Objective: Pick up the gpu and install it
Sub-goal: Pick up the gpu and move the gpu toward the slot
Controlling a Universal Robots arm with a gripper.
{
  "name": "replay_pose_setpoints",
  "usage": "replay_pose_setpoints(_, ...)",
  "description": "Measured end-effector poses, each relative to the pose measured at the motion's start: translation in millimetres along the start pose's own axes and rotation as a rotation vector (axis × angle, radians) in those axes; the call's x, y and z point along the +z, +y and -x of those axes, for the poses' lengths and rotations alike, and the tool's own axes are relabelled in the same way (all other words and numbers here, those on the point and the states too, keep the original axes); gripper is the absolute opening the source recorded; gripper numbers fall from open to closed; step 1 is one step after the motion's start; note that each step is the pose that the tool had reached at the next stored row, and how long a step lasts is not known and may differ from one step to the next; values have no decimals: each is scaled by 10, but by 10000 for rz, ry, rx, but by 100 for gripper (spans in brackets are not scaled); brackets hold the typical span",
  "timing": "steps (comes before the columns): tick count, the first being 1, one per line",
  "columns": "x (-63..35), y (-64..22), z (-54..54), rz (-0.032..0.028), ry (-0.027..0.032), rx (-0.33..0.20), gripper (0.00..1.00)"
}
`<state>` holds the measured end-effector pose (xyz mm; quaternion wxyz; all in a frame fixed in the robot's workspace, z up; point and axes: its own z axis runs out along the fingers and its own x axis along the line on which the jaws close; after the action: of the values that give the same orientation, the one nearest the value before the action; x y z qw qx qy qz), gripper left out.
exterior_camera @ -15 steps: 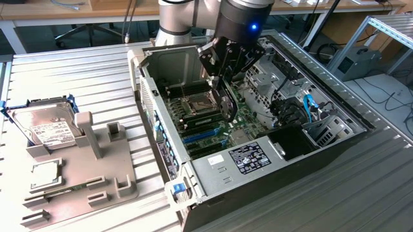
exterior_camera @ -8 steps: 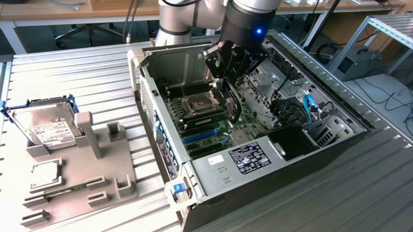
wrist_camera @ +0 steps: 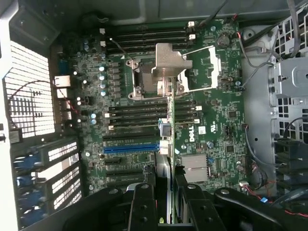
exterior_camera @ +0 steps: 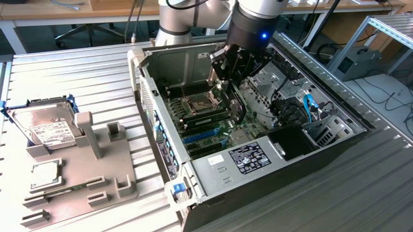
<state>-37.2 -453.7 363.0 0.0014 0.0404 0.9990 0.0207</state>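
**Card held edge-on above the motherboard**

The gripper (exterior_camera: 237, 87) reaches down into the open computer case (exterior_camera: 147, 94), which lies on its side on the slatted metal table (exterior_camera: 71, 72). Its fingers are closed partway on the gpu (exterior_camera: 236, 109) — the thin card stands on edge between them. In the wrist view the gripper (wrist_camera: 166, 190) pinches the gpu (wrist_camera: 169, 126) from both sides, and the card's silver bracket (wrist_camera: 171, 65) sticks out at the far end, over the processor socket area. The card hangs above the green motherboard (wrist_camera: 216, 120), its edge crossing the rows of black slots, with the blue slot (wrist_camera: 130, 148) just beside it. Whether it touches any slot cannot be told. Well apart, at the exterior view's left, a hard drive (exterior_camera: 45, 126) leans in the grey parts holder (exterior_camera: 103, 164).
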Motion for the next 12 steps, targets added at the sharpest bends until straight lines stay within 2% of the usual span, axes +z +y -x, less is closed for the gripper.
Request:
replay_pose_setpoints(3, 39, 3, 53, 1, -1, -1, 26)
replay_pose_setpoints(8, 113, 40, 204, -15, -1, 0, 26)
replay_pose_setpoints(12, 139, 67, 245, -29, 2, -120, 26)
